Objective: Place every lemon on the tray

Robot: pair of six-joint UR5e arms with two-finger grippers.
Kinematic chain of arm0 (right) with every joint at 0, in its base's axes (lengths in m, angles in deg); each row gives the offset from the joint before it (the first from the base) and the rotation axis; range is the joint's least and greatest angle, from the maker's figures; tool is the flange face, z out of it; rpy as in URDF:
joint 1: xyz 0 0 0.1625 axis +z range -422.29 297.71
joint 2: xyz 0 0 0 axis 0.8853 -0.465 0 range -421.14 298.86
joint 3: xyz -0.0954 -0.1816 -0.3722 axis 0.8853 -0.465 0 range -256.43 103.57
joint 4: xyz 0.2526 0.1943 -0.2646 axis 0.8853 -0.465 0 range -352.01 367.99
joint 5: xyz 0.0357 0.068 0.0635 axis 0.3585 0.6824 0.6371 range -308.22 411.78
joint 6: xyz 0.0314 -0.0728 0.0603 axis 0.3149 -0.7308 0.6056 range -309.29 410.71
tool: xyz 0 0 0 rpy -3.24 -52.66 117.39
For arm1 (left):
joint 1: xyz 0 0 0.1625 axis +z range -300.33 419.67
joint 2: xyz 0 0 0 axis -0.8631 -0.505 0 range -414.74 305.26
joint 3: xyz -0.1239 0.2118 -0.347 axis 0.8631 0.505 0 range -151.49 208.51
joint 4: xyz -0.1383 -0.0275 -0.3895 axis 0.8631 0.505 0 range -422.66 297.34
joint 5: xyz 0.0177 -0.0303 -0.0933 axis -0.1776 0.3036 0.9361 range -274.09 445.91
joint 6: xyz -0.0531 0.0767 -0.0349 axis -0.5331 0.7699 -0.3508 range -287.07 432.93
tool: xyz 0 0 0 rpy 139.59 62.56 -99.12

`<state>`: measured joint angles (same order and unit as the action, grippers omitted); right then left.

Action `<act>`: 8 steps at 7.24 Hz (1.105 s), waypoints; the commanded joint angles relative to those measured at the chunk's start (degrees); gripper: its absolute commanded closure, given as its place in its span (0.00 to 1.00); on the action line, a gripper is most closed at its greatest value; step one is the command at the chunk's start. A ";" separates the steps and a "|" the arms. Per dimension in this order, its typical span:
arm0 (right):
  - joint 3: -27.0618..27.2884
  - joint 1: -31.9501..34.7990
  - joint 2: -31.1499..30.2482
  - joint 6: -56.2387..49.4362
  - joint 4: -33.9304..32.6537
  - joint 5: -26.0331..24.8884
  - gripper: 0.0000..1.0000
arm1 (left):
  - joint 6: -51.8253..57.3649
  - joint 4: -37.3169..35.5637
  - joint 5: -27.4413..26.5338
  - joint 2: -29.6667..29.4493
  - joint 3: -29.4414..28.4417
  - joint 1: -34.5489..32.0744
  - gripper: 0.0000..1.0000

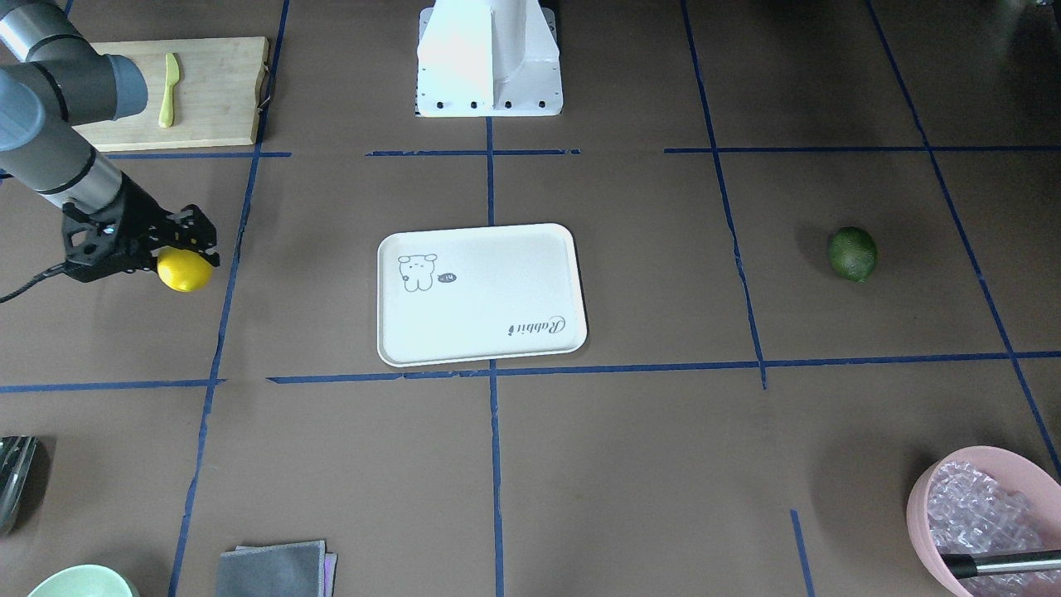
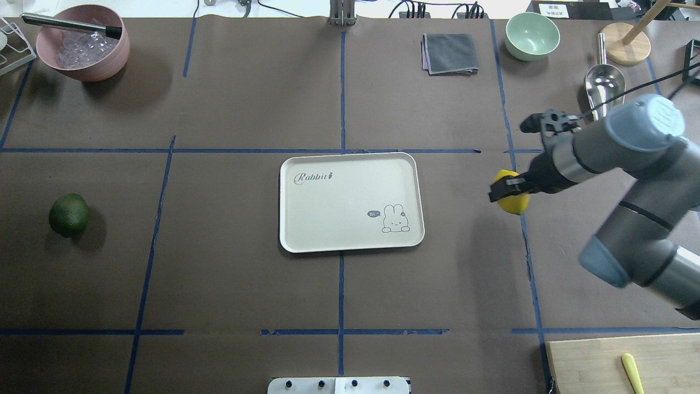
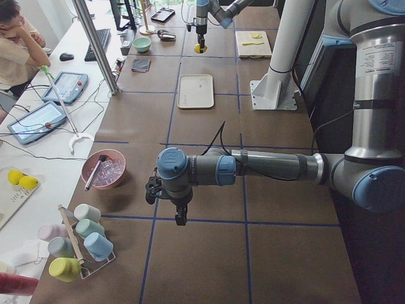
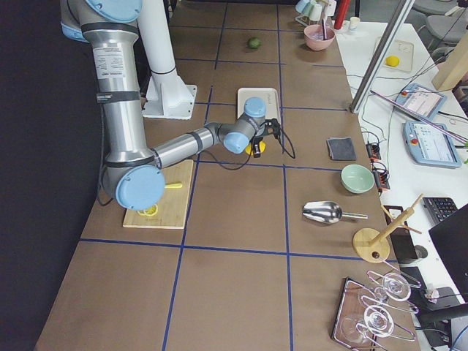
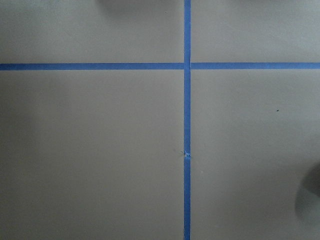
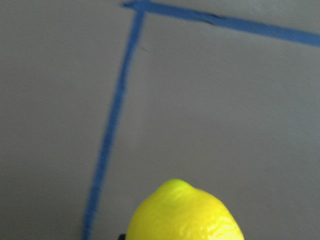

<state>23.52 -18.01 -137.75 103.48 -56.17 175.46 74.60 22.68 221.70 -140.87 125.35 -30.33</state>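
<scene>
The bright yellow lemon (image 1: 184, 272) sits between the fingers of my right gripper (image 1: 186, 253), which is shut on it just above the table. In the overhead view the lemon (image 2: 514, 201) and right gripper (image 2: 509, 191) are to the right of the cream-white rabbit tray (image 2: 350, 202). The lemon fills the bottom of the right wrist view (image 6: 185, 212). The dark green fruit (image 2: 69, 214) lies on the table far left of the tray. My left gripper (image 3: 169, 206) shows only in the exterior left view, and I cannot tell whether it is open or shut.
A bamboo cutting board (image 2: 596, 361) with a yellow-green knife (image 2: 631, 372) is at the near right corner. A pink bowl (image 2: 82, 44), grey cloth (image 2: 449, 53), green bowl (image 2: 532, 35) and metal scoop (image 2: 604, 82) line the far edge.
</scene>
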 commanded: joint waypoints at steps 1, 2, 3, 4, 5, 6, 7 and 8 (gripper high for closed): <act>-6.13 -3.65 18.00 8.20 -13.57 -0.63 1.00 | 0.09 0.00 0.01 0.00 0.02 0.00 0.00; -11.39 -6.28 23.99 12.93 -13.89 -4.28 1.00 | 0.00 0.00 0.01 0.00 0.02 0.09 0.00; -15.79 -8.13 27.62 14.71 -13.89 -7.37 1.00 | 0.00 0.00 0.01 0.00 -0.07 0.09 0.00; -18.97 -8.41 29.57 16.56 -13.80 -7.66 1.00 | 0.00 0.00 0.01 0.00 -0.07 0.09 0.00; -19.26 -8.85 29.50 20.32 -13.98 -7.66 1.00 | 0.00 0.00 0.01 0.00 0.02 0.09 0.00; -19.44 -9.37 29.32 20.53 -14.07 -7.75 1.00 | -0.09 0.00 0.01 0.00 0.02 0.09 0.00; -19.53 -10.16 28.98 20.62 -14.15 -7.75 0.98 | -0.09 0.00 0.01 0.00 0.02 0.09 0.00; -19.88 -10.69 29.06 21.93 -14.15 -8.88 0.98 | -0.09 0.00 0.01 0.00 -0.07 0.09 0.00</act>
<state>4.04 -27.94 -108.66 124.16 -70.27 167.49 74.52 22.68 221.70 -140.87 125.35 -30.24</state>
